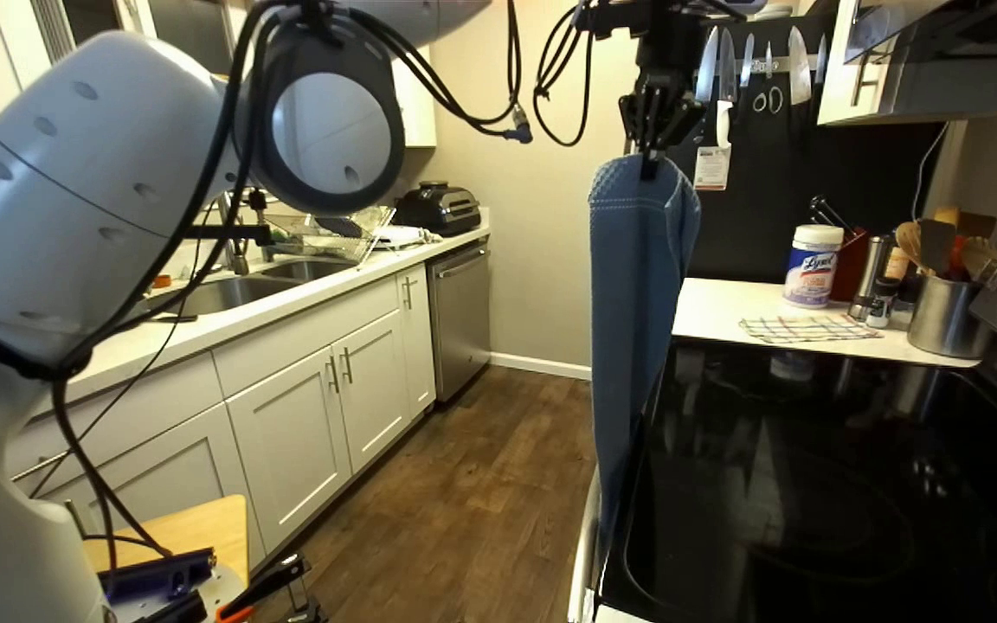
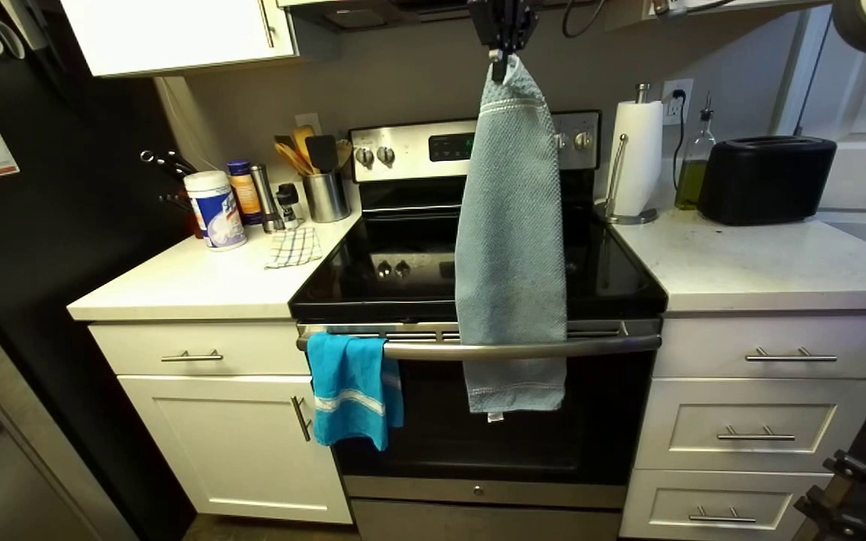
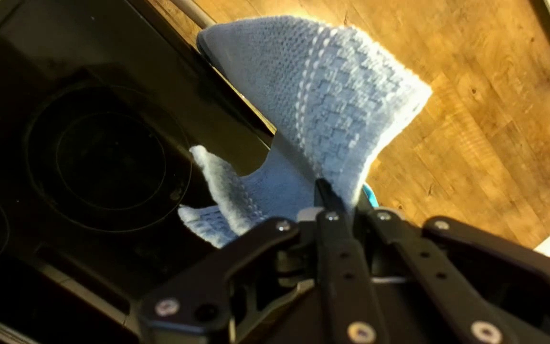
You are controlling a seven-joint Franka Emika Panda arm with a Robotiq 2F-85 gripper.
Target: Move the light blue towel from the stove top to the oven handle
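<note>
You have the light blue towel (image 2: 512, 225) hanging lengthwise, its top end pinched in the claw (image 1: 649, 166). Just past the front edge of the stove top (image 1: 775, 484), it runs down behind the oven handle (image 2: 433, 352): the handle crosses in front of it, and the hem hangs below. You cannot tell whether that hem touches the oven door (image 2: 433, 428). Near one end of the handle hangs a bright blue towel (image 2: 350, 391), apart from yours, with bare metal between the two. On the room side you have wooden floor (image 1: 498, 467) stretching to the white cabinets (image 1: 291, 424). The paper towel roll (image 2: 637, 158) and the utensil holder (image 2: 326, 197) stand on the counters (image 2: 192, 282) flanking the stove top, apart from your towel. Your arm (image 1: 100, 190) rises in an exterior view and runs out of sight at the top; the claw hangs high above the front edge, pointing straight down. In the wrist view, cloth flares out around the closed fingers (image 3: 334, 227).
</note>
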